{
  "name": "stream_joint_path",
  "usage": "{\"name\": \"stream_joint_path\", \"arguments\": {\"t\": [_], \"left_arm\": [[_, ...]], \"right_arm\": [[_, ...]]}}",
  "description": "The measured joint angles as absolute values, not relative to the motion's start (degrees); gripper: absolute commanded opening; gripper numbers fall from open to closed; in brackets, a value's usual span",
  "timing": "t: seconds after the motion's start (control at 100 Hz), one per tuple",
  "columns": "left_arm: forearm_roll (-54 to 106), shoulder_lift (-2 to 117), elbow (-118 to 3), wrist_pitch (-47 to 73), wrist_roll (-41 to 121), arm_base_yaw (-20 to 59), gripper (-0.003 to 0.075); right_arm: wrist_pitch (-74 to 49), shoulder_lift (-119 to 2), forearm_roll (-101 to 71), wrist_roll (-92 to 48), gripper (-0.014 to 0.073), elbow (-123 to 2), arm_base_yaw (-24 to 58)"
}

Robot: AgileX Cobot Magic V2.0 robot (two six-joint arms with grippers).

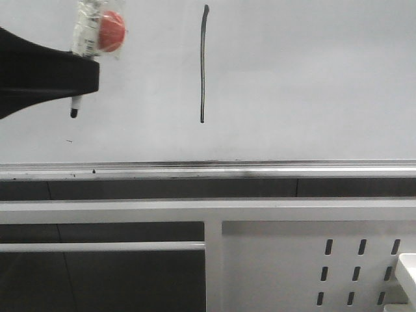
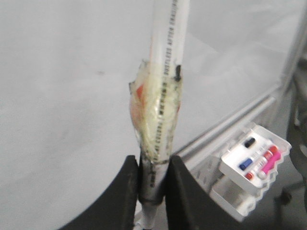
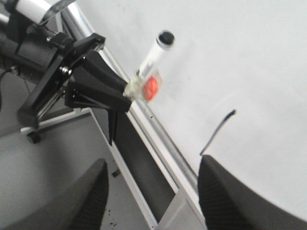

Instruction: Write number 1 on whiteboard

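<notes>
Glossy whiteboard (image 1: 312, 78); thin dark number 1 (image 1: 203, 65).

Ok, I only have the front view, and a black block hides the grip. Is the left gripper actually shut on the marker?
Observer: Yes. The left wrist view shows the left gripper with both fingers pressed on the marker, right next to a wad of tape.
Operator: And the right gripper? It's not in my picture.
Observer: The right gripper is open and has nothing between its fingers. It faces the board near one end of the stroke.
Operator: Any spare pens around?
Observer: A white tray next to the board holds several pens, with black, blue, red and pink caps.
</notes>
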State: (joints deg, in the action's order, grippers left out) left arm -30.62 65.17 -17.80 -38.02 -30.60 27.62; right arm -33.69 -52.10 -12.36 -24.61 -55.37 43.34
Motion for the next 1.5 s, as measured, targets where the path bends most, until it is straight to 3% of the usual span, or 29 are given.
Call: {"name": "stream_joint_path", "arguments": {"t": [0.25, 0.64, 1.01, 1.5], "left_arm": [[-17.89, 72.47, -17.65, -40.59, -27.32, 27.62, -0.0020], [-14.19, 84.08, -17.57, -54.63, -25.36, 27.84, -0.0020], [-15.58, 84.94, -17.57, -53.90, -25.36, 27.84, -0.0020], [-18.73, 84.14, -19.14, -40.00, -25.36, 27.84, -0.0020]], "right_arm": [[-35.12, -49.56, -12.36, -24.61, 0.0347, -55.37, 42.93], [-36.64, -49.79, -12.36, -24.61, 0.0347, -55.37, 42.93], [-37.02, -49.79, -12.26, -24.61, 0.0347, -55.37, 42.93], [-37.23, -49.79, -12.26, -24.61, 0.0347, -55.37, 42.93]]}}
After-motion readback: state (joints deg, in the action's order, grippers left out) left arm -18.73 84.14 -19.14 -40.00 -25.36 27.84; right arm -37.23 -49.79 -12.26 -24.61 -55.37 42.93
